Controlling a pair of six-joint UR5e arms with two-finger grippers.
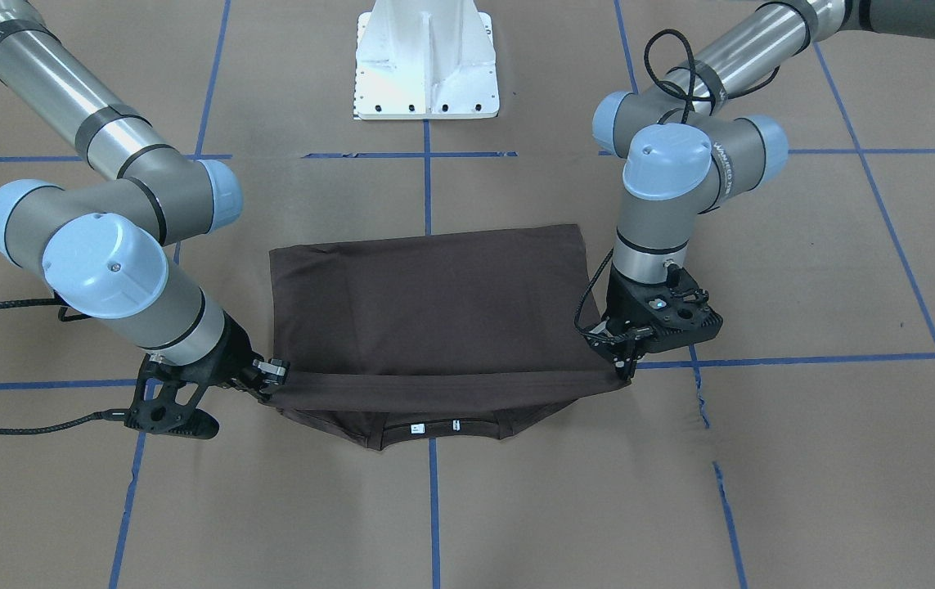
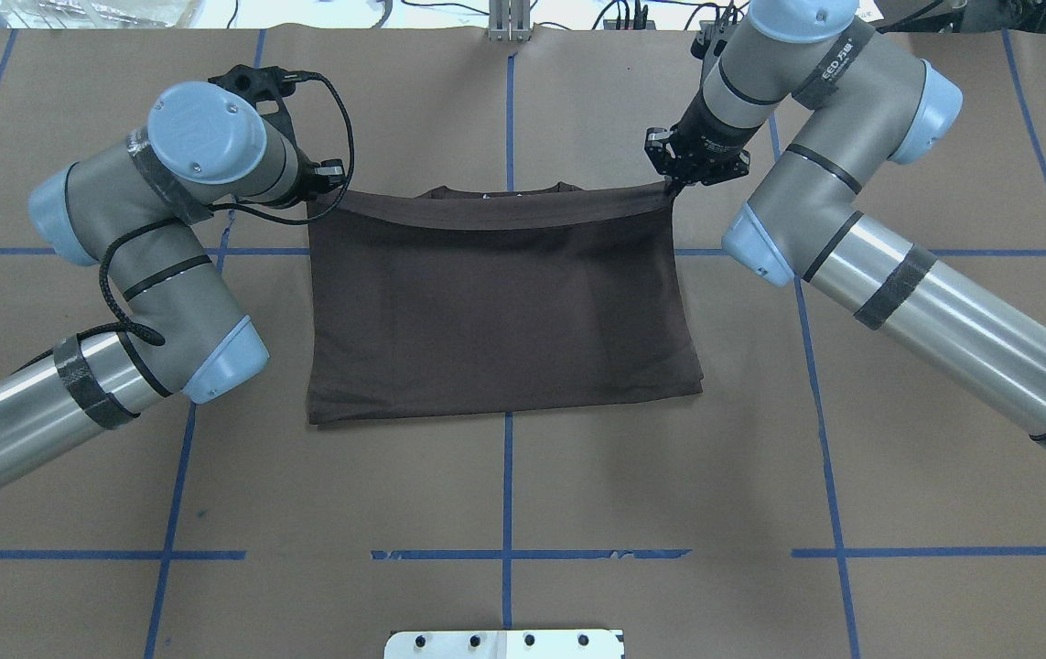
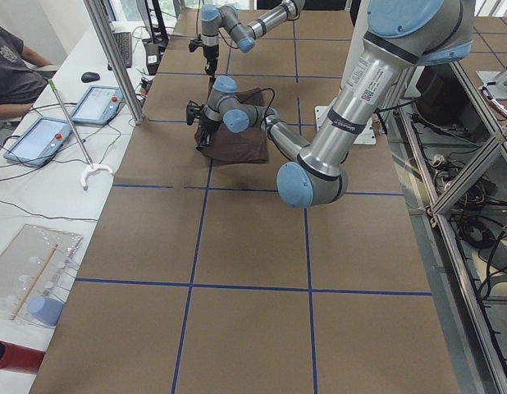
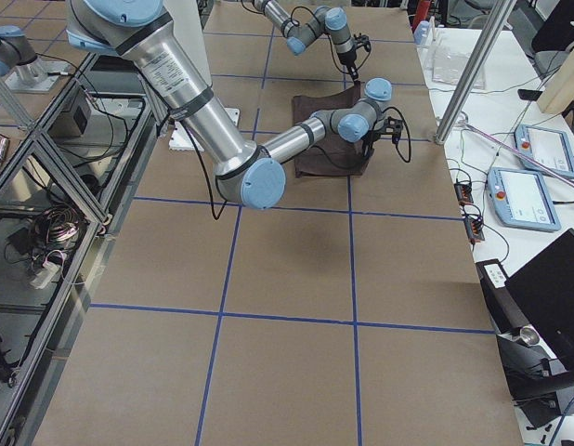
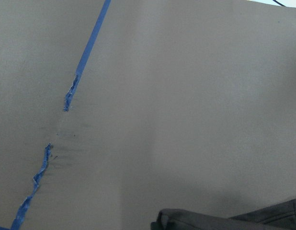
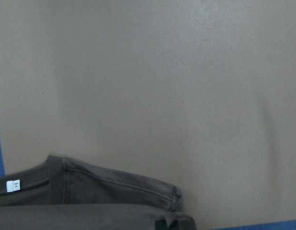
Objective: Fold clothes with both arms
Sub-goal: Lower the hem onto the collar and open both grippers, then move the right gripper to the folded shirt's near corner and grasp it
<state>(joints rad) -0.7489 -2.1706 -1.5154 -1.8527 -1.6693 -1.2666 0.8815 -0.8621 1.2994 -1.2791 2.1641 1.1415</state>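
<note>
Reporting on both claws together. My left gripper [image 1: 625,370] is pinched closed on one corner of the T-shirt [image 1: 434,294]. No gap shows between its fingers, and the dark fabric runs straight into them. My right gripper [image 1: 272,372] is likewise closed on the opposite corner, its fingers nipped over the cloth. Between the two corners the held edge is drawn into a band with a slight sag in the middle.

The T-shirt lies on the table [image 1: 516,523], doubled over into a rough rectangle. It sits centred between my arms, in front of the white pedestal base [image 1: 426,74]. The end nearest the base lies flat with a square folded edge. The held band crosses the far end, just short of the collar [image 1: 475,431], which shows beyond it with two small white labels [image 1: 416,427]. In my right wrist view a stitched sleeve hem rests on the brown surface.

Blue tape [image 1: 433,515] marks the table in a grid, and one line runs under the garment's middle. My left wrist view shows a torn stretch of tape near the corner I hold. I cannot tell whether the band touches the layers beneath it.
</note>
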